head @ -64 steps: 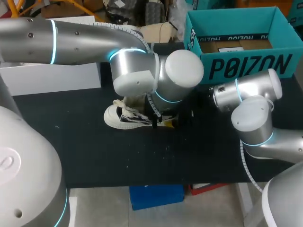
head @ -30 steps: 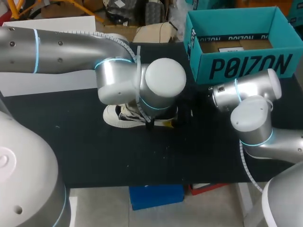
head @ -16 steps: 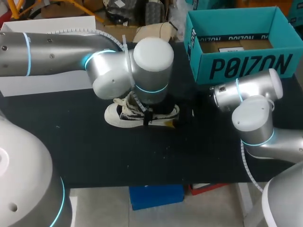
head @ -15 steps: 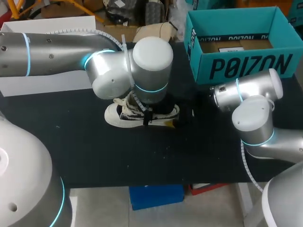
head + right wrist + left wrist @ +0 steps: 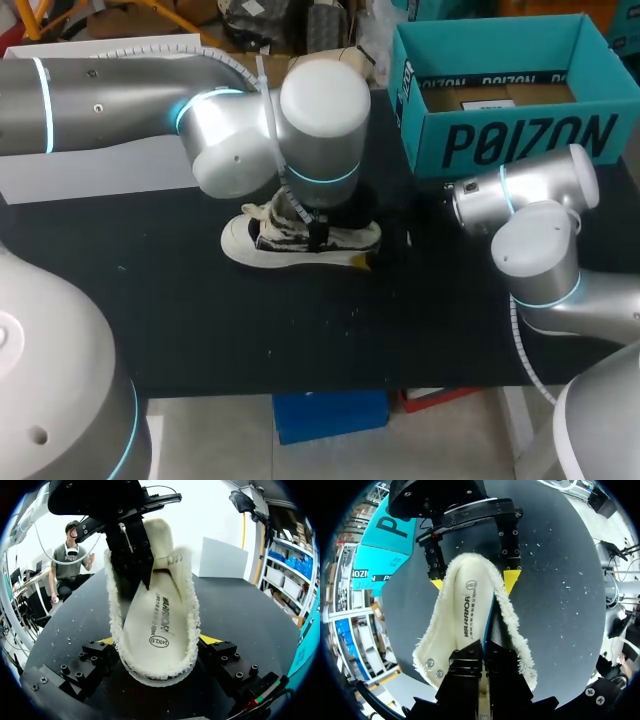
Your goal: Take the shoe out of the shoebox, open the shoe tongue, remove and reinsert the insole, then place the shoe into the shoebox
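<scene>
At the centre of the frame, on the black tabletop [image 5: 200, 320], the white canvas shoe [image 5: 300, 238] lies left to right, heel toward my right arm. My right fingers [image 5: 209, 639] clamp the heel's sides. My left fingers [image 5: 468, 664], pressed together, appear to pinch the cream insole [image 5: 467, 610] from above.

A black table [image 5: 200, 330], flecked with pale specks, is carrying three things: a teal shoebox [image 5: 520, 140] is sitting open at its far right corner, a white sneaker [image 5: 270, 245] is resting well left of the shoebox, and a white box [image 5: 100, 165] is standing farther left still.
</scene>
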You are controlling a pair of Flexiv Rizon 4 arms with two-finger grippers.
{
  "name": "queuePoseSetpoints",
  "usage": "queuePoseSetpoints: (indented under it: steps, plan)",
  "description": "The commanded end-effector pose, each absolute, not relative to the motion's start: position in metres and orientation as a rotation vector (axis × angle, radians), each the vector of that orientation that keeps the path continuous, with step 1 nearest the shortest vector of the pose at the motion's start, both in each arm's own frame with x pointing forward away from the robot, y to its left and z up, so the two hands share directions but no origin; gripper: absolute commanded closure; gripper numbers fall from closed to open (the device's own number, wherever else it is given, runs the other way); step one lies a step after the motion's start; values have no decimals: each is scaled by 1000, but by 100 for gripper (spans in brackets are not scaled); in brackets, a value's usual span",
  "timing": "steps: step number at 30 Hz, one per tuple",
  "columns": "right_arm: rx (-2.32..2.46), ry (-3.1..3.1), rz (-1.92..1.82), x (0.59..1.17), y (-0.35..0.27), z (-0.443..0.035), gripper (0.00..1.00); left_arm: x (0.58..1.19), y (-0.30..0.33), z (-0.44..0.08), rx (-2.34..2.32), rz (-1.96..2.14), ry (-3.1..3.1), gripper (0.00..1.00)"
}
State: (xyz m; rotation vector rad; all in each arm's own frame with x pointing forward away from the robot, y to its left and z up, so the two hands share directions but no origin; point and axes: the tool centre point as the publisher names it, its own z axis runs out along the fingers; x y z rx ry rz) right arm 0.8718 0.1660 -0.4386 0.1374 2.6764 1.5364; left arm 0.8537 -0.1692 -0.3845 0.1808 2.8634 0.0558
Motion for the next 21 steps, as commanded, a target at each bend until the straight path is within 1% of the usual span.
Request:
queuePoseSetpoints:
  steps: [1, 21]
  plan:
    - [140, 2679, 1535, 874, 169, -441, 100, 848, -170, -376, 180, 51, 2856, 100]
    - [140, 2679, 1535, 874, 169, -441, 100, 846, -159, -364, 145, 4, 2837, 100]
